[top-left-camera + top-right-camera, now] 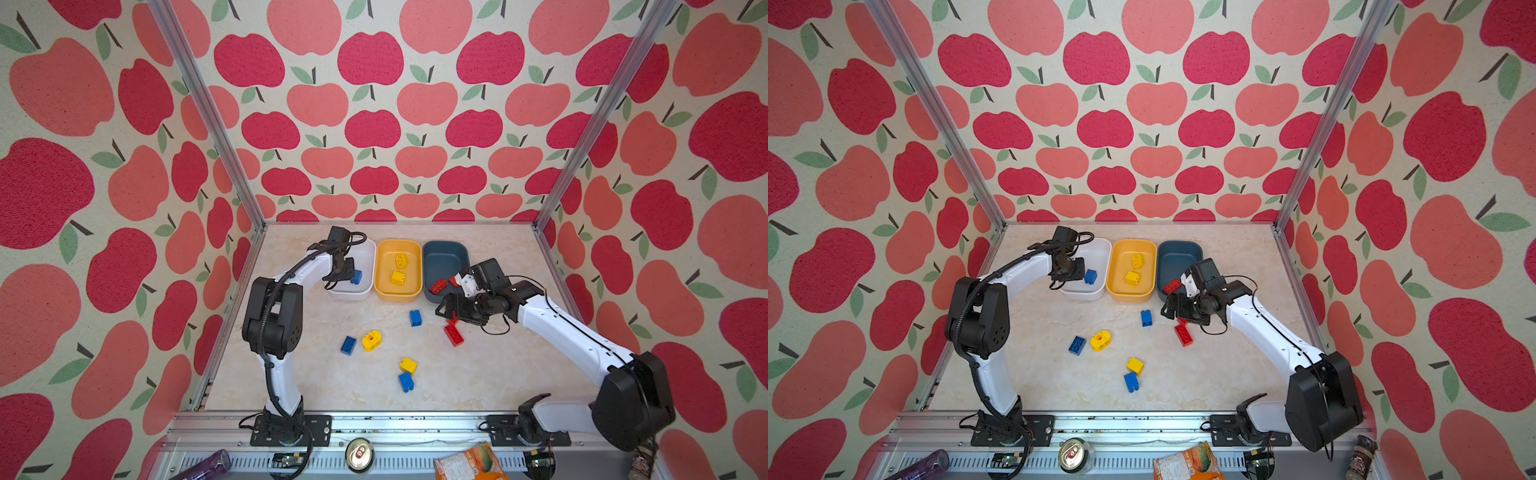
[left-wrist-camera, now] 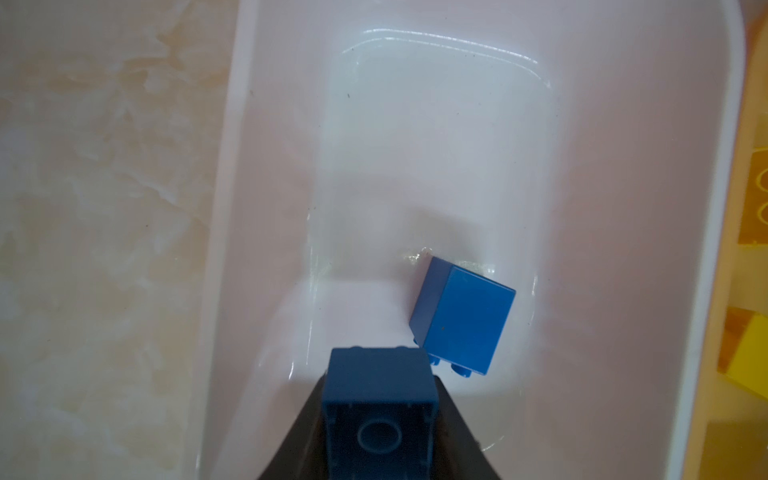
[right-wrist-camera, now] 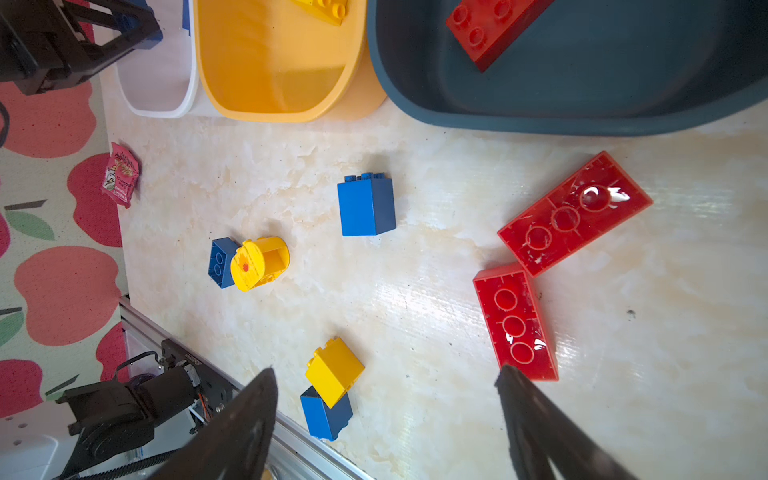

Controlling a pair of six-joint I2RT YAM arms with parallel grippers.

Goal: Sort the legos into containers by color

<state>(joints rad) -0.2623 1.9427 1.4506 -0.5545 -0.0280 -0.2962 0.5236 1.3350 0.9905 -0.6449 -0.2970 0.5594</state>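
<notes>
Loose blue brick (image 2: 461, 316) in white tub (image 2: 623, 166) perhaps touches gripped brick (image 2: 380, 399).

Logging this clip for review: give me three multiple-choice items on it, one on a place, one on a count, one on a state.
1. Which tub holds a red brick? A white B yellow C dark blue
2. How many yellow bricks in the yellow tub? A one B two C four
3. State of the right gripper? A open, empty B shut on a red brick C shut on a blue brick
C: red brick lies in the dark blue tub. B: two lie there. A: jaws apart, nothing between.
</notes>
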